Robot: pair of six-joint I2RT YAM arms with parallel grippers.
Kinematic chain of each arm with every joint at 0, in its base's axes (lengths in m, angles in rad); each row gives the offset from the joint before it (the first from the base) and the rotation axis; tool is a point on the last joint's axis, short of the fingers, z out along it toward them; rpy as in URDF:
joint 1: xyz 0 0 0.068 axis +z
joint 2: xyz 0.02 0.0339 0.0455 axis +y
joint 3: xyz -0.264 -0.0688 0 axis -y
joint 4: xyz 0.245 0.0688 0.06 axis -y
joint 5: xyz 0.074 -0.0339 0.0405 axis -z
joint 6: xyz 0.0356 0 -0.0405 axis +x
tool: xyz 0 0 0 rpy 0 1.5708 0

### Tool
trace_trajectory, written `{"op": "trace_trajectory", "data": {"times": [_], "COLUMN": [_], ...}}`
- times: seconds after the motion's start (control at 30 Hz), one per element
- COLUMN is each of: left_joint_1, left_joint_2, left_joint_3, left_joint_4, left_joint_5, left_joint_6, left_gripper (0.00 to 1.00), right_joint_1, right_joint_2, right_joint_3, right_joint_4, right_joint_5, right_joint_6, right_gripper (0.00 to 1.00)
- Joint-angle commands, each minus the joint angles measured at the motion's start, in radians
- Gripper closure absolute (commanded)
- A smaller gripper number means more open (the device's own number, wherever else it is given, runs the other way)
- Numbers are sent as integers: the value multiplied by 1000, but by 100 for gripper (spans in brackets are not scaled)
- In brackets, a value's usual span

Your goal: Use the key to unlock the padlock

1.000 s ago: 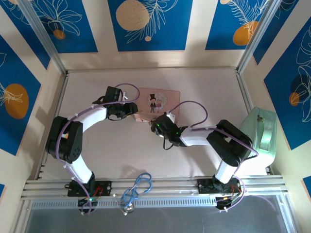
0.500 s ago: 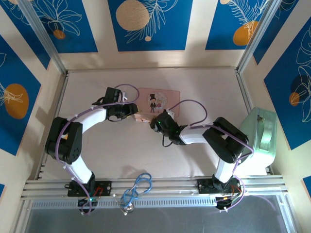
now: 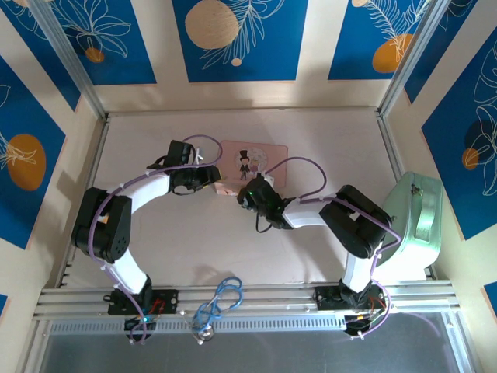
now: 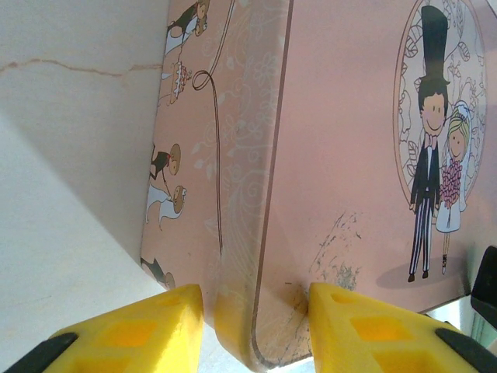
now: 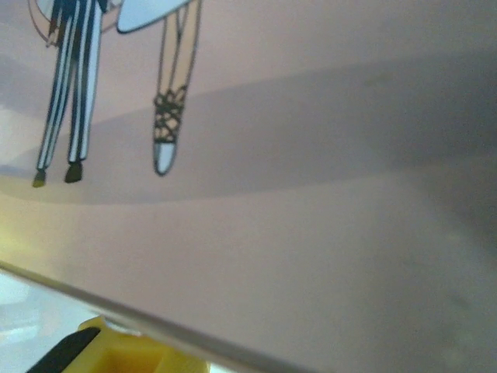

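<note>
**Holding the tin's corner, right pincer hard up against the lid**

Looking from above, we find the left pincer [image 3: 215, 179] at the near left corner of the pink tin [image 3: 254, 162], which lies flat on the table [image 3: 326, 132] and stretches away to that pincer's right. In the left wrist view, the left pincer [image 4: 256, 301] is open about as wide as the corner is thick. One yellow finger [image 4: 132, 330] sits against the tin's [image 4: 349, 155] side wall and the other against the picture lid. It has that corner in its grip.

The right pincer [image 3: 244, 193] sits close to the right of the left one, at the tin's near edge. From its own wrist camera we get the lid [image 5: 272, 194] pressed close and blurred above a single yellow finger [image 5: 124, 351]. This pincer is partly open, but we cannot tell whether it holds the key.

We cannot place the padlock. The stretch of tin edge between the two pincers is too small and crowded to read.

Well off to the right pincer's right lies a mint-green case [image 3: 419, 214], and near the arm bases a loop of blue cable [image 3: 221, 299].
</note>
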Motion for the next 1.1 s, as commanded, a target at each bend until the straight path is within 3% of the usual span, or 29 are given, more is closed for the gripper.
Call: {"op": "trace_trajectory", "data": {"times": [0.0, 0.33, 0.53, 0.9, 1.07], "left_joint_1": [8, 8, 8, 10, 10], "left_joint_2": [-7, -2, 0, 4, 4], "left_joint_3": [-27, -33, -33, -30, -25], "left_joint_4": [-48, -39, -38, -39, -42], "left_joint_5": [18, 16, 16, 14, 14], "left_joint_6": [-2, -5, 0, 0, 0], "left_gripper": [61, 62, 62, 62, 62], "right_joint_1": [-2, -7, 2, 10, 20], "right_joint_2": [48, 61, 45, 44, 48], "right_joint_3": [18, 35, 25, 47, 72], "right_joint_4": [-83, -163, -193, -288, -347], "right_joint_5": [-31, -24, -15, -9, -5], "right_joint_6": [24, 60, 78, 106, 107], "right_gripper": [72, 72, 59, 67, 64]}}
